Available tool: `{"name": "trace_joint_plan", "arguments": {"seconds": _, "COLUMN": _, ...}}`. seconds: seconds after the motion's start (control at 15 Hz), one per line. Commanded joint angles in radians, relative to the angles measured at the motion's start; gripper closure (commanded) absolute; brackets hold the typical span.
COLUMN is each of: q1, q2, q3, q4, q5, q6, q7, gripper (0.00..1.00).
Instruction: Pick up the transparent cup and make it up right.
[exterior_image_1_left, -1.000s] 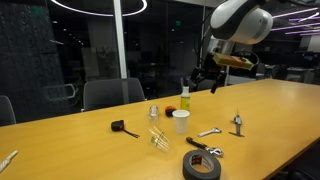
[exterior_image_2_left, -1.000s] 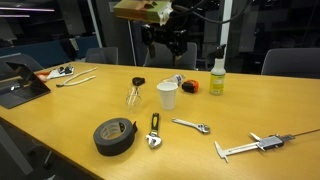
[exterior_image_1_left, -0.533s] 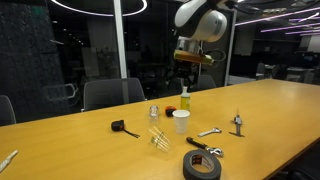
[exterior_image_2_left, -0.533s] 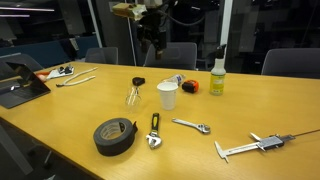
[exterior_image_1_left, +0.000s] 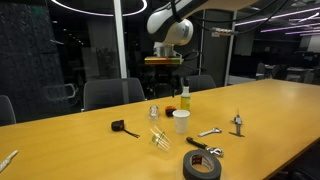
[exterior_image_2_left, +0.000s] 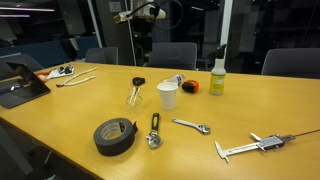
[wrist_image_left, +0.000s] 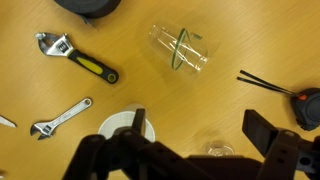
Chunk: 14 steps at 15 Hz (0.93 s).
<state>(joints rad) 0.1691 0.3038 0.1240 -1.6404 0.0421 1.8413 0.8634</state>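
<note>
Clear plastic, lying on its side on the wooden table (exterior_image_2_left: 262, 108): the transparent cup (wrist_image_left: 180, 52), with a thin green line across it in the wrist view. It lies between the roll of black tape (exterior_image_2_left: 115, 135) and the white cup (exterior_image_2_left: 167, 95), touching neither, and shows nothing inside. In an exterior view the same cup (exterior_image_1_left: 158, 139) lies just to the left of the white cup.

The white cup stands upright, its mouth open; from above its interior shows only white. A bottle (exterior_image_2_left: 217, 76) with a black top holds yellow-green liquid; any print on it is too small to read.

The gripper (wrist_image_left: 195, 120) hangs high over the table, well apart from everything on it (exterior_image_1_left: 165, 80). Its two dark fingers are spread wide with nothing between them. In the wrist view the transparent cup lies beyond the fingertips, roughly in line with the gap. A yellow-handled wrench (wrist_image_left: 80, 60) and a silver wrench (wrist_image_left: 60, 117) lie to one side.
</note>
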Motion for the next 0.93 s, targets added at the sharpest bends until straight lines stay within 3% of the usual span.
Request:
{"name": "trace_joint_plan", "arguments": {"seconds": 0.0, "q1": 0.05, "q2": 0.173, "q3": -0.022, "q4": 0.239, "q5": -0.001, "q6": -0.165, "q7": 0.119, "gripper": 0.0}}
{"name": "trace_joint_plan", "arguments": {"seconds": 0.47, "q1": 0.122, "q2": 0.422, "q3": -0.041, "q4": 0.541, "q5": -0.007, "q6": -0.41, "q7": 0.202, "gripper": 0.0}}
{"name": "trace_joint_plan", "arguments": {"seconds": 0.87, "q1": 0.139, "q2": 0.599, "q3": -0.081, "q4": 0.774, "q5": -0.005, "q6": -0.618, "q7": 0.233, "gripper": 0.0}}
